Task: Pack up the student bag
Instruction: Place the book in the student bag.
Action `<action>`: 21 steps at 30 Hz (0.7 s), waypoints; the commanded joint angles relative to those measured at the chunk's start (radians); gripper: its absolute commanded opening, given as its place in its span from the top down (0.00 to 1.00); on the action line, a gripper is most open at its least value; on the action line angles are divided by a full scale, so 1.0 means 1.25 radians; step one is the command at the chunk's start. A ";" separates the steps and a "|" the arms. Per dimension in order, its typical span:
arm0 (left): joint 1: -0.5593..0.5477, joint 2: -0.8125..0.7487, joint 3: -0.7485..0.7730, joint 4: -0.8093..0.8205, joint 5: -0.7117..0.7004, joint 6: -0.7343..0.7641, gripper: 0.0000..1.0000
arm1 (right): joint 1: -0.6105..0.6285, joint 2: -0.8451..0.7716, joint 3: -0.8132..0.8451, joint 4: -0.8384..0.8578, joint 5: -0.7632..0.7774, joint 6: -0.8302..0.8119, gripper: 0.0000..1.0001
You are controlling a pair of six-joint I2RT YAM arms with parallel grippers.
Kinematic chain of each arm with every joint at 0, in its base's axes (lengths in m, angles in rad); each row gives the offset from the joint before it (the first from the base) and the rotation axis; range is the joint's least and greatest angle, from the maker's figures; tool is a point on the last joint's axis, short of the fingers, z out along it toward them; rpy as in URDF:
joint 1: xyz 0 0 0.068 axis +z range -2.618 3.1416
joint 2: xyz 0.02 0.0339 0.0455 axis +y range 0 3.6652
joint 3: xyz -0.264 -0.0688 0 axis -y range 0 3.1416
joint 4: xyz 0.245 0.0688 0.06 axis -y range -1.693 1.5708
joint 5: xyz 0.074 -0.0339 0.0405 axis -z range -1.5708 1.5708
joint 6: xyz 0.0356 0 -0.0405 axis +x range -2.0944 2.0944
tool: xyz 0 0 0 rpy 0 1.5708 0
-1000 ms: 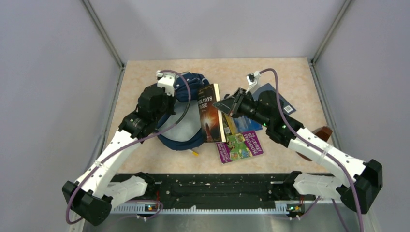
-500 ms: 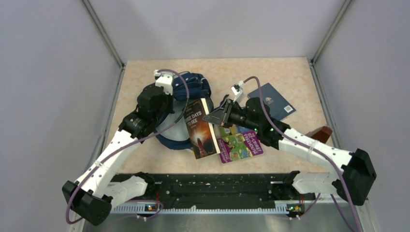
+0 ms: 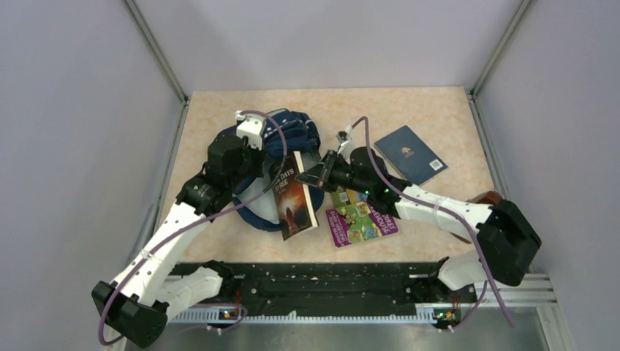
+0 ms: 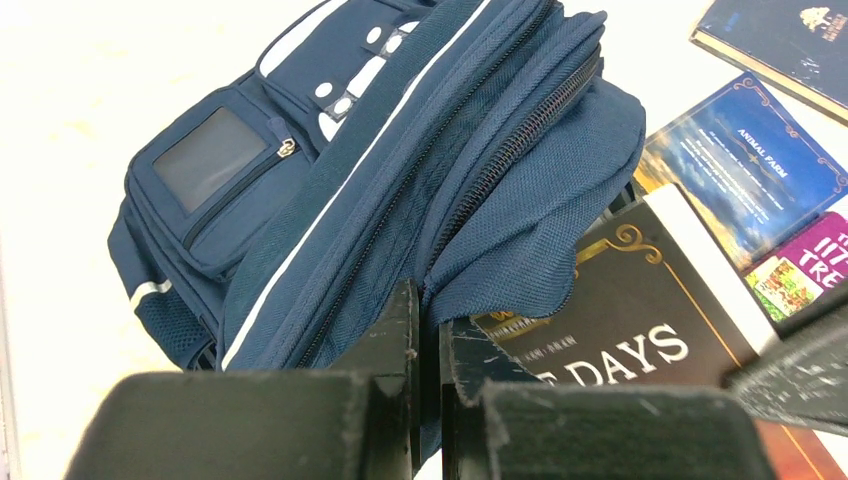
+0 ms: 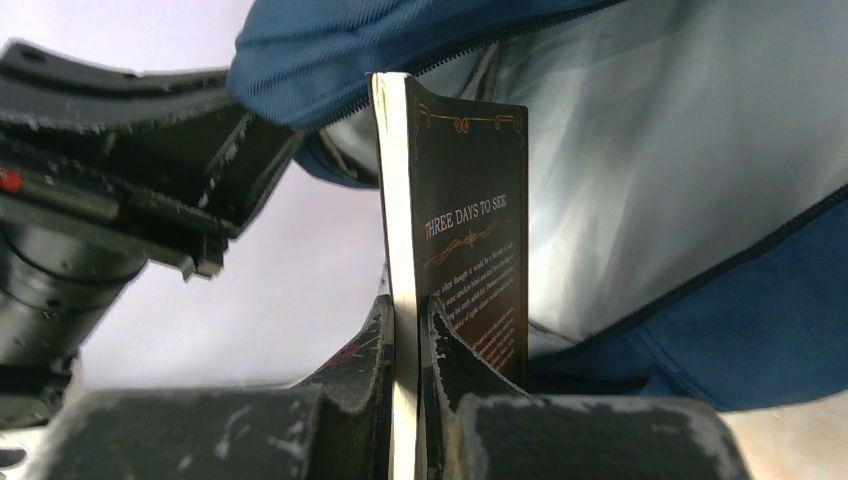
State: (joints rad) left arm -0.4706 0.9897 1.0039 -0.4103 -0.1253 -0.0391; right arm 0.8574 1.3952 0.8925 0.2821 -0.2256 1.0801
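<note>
The navy-blue student bag lies at the table's middle left, its mouth facing the front; its striped front shows in the left wrist view. My left gripper is shut on the bag's upper opening flap and holds it up; in the top view the gripper sits over the bag. My right gripper is shut on a dark book, "Three Days to See", and holds its far end at the bag's grey-lined mouth. In the top view the book slants from the right gripper toward the bag.
A purple and green picture book and a blue "Animal Farm" book lie right of the bag. A navy hardback lies at the back right. A brown object sits by the right wall.
My right gripper has carried the dark book left, from beside the bag to its mouth. The navy hardback is now uncovered. My left gripper has kept its hold on the flap.
</note>
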 commanded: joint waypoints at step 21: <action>-0.002 -0.042 0.015 0.150 0.064 -0.020 1.00 | -0.020 0.127 -0.034 0.393 0.402 0.307 1.00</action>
State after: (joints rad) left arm -0.4702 0.9833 1.0035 -0.3843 -0.0811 -0.0334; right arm 0.8459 1.5467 0.8318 0.5934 0.1104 1.4055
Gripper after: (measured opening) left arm 0.047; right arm 0.040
